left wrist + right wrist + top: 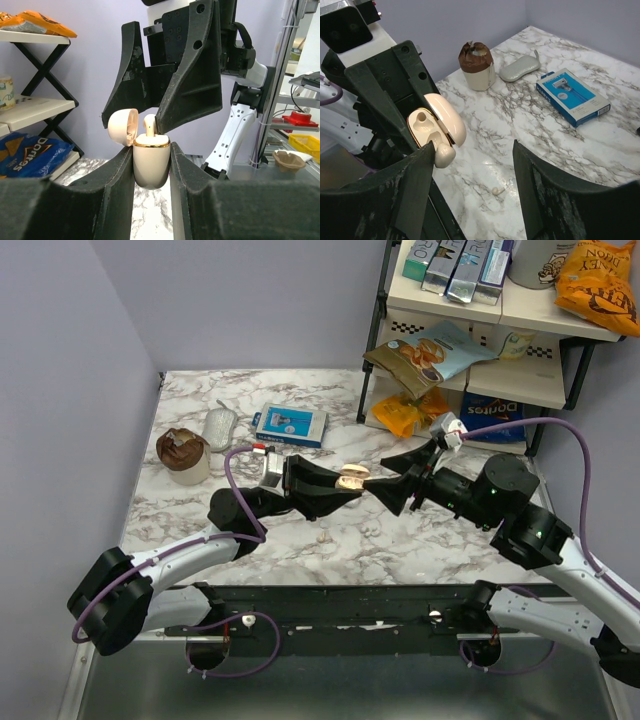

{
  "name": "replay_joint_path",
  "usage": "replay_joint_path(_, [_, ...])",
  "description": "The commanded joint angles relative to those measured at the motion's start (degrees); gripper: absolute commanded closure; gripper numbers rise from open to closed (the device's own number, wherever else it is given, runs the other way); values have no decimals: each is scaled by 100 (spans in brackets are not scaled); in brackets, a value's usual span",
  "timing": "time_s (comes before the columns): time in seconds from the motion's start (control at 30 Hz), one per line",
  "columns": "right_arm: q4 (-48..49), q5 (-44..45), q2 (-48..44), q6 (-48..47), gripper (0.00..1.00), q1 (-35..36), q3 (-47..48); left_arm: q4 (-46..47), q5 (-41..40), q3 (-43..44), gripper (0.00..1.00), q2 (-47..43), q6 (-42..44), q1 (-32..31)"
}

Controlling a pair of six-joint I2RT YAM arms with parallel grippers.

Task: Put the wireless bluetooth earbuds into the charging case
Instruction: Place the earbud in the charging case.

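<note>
Left claw point(150, 151) clamps cream oval case point(150, 169) | right claw point(471, 147) wide, empty | press glossy white earbud point(149, 121), case's twelve o'clock, straight down.

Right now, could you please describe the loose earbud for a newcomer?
On the marble table, look near the open case in the left gripper. The loose earbud, tiny and white, lies alone on bare marble, unlike its twin at the case.
</note>
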Motion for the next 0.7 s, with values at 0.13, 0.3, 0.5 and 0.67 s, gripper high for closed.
replay_joint_path(0.13, [187,9,-343,-68,26,21,213,2141,-2,-59,100,-1,67,-60])
replay_joint_path(0.3, [-103,718,-519,-147,26,30,213,2168,-19,-59,100,-1,59,-68])
replay_joint_path(0.5, [-385,880,-423,-165,28,30,81,2168,7,-15,100,-54,15,-60])
replay_joint_path(0.67, [-367,704,-300,-121,28,30,46,2176,16,-6,100,-62,-3,-68])
